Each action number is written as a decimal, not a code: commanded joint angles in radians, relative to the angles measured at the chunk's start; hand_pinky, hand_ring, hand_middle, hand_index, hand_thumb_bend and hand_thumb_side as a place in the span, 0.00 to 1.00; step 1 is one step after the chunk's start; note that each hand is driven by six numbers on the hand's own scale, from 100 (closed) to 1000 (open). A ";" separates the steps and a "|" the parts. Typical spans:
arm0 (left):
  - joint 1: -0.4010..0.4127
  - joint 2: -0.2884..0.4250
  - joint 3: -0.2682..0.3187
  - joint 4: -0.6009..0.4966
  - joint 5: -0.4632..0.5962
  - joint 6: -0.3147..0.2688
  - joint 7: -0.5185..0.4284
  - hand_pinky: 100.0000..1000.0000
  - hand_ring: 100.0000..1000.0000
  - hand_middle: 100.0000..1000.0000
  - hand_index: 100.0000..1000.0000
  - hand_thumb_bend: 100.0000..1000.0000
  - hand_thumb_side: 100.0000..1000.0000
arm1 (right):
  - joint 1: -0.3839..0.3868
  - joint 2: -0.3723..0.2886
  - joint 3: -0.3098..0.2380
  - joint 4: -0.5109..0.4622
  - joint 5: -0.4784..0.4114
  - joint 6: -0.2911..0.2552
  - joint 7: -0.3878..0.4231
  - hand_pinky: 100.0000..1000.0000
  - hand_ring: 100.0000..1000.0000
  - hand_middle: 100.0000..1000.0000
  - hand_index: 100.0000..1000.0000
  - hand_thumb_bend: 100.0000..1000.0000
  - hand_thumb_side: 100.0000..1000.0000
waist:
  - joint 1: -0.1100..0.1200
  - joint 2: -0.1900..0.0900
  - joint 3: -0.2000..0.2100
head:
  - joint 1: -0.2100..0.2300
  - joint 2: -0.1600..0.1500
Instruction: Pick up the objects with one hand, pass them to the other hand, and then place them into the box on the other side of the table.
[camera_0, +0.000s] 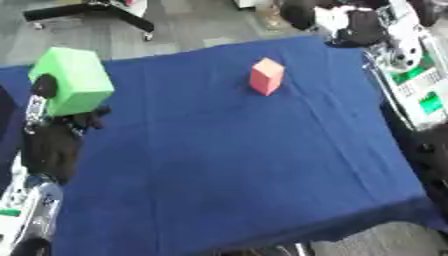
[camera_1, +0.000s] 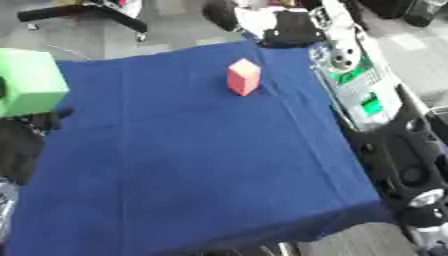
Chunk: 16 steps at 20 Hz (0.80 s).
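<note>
The left hand (camera_0: 54, 145) is seen at nine o'clock, its fingers curled beneath the green block (camera_0: 72, 80). The red block (camera_0: 267, 76) stands at one o'clock; open blue cloth (camera_0: 245, 170) lies between.

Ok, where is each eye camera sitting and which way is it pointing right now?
Left eye view: in the head, looking down at the blue table; left hand shows at the left edge under the green block.
Right eye view: same head, looking down slightly further right; the right arm runs along the right edge.
Shared: the red block, standing alone toward the far side.
</note>
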 joint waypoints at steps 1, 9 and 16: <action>-0.032 0.089 0.049 -0.039 -0.038 0.003 0.050 0.74 0.24 0.14 0.42 0.00 0.57 | 0.013 -0.028 -0.013 -0.018 0.022 0.015 -0.007 0.83 0.94 0.92 0.94 0.69 0.53 | 0.003 -0.022 -0.003 | 0.029 -0.003; -0.051 0.317 0.181 0.079 -0.205 0.075 0.249 0.74 0.21 0.11 0.40 0.00 0.50 | 0.090 -0.022 -0.005 -0.018 0.055 0.037 0.011 0.83 0.96 0.93 0.94 0.70 0.51 | 0.019 -0.035 -0.006 | 0.116 -0.003; -0.060 0.456 0.220 0.259 -0.406 0.199 0.347 0.73 0.20 0.10 0.40 0.00 0.41 | 0.124 -0.010 0.001 -0.018 0.060 0.041 0.025 0.83 0.97 0.93 0.94 0.70 0.50 | 0.032 -0.044 -0.008 | 0.266 -0.003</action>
